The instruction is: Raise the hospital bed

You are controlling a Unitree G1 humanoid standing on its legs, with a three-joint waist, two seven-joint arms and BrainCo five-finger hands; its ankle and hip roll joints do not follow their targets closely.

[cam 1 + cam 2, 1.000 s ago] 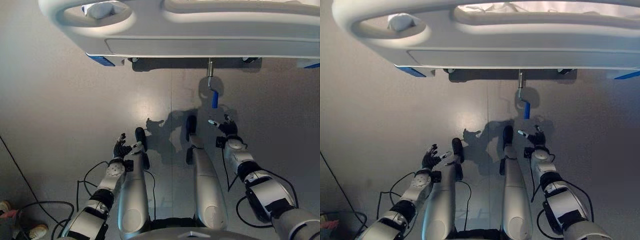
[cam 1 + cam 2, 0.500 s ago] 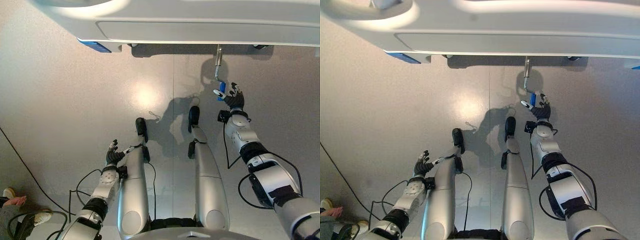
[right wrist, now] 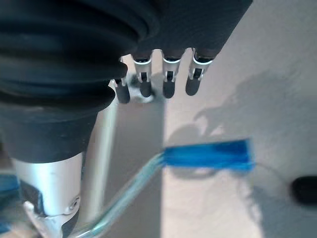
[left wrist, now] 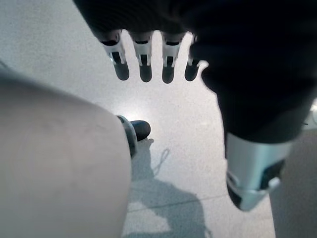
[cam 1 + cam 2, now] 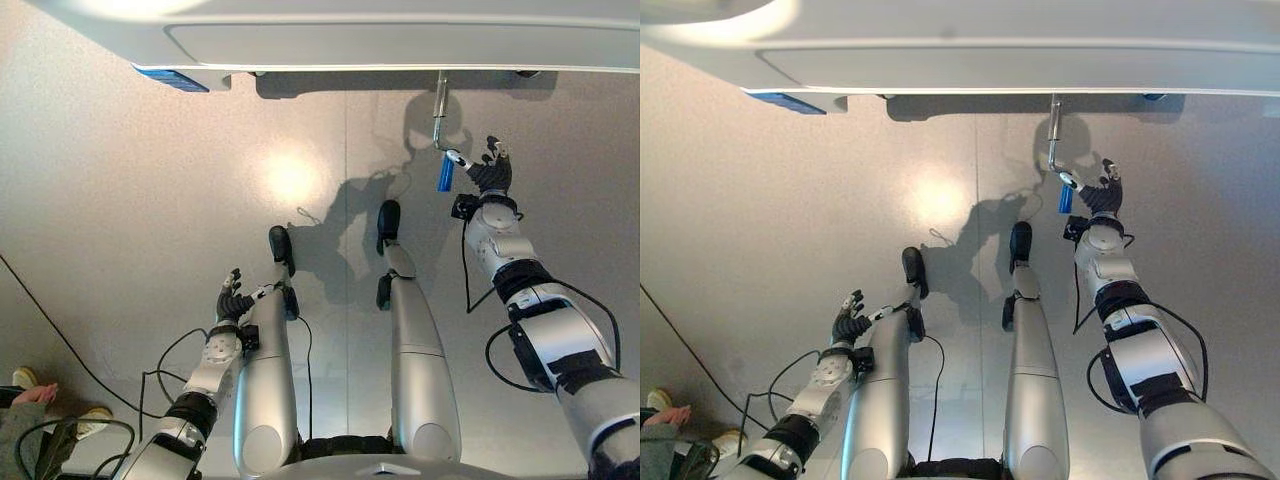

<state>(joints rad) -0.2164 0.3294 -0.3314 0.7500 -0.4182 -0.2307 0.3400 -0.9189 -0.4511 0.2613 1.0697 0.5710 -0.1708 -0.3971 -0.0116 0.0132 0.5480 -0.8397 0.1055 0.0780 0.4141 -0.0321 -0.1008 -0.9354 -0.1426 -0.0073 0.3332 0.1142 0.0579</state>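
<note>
The hospital bed [image 5: 400, 40] spans the far edge; its crank [image 5: 440, 125] with blue grip [image 5: 445, 173] hangs beneath. The right hand [image 5: 490, 172] hovers just beside the grip, fingers spread. The left hand [image 5: 232, 300], well away, is relaxed, holding nothing.

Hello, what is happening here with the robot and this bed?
The robot stands at the end of a hospital bed and reaches its right hand to the crank that hangs under the bed's edge. The hand is open beside the blue handle and does not grip it, as the right wrist view shows. The left hand hangs low by the robot's side, open and holding nothing. A person's hand and shoes show at the lower left edge.
</note>
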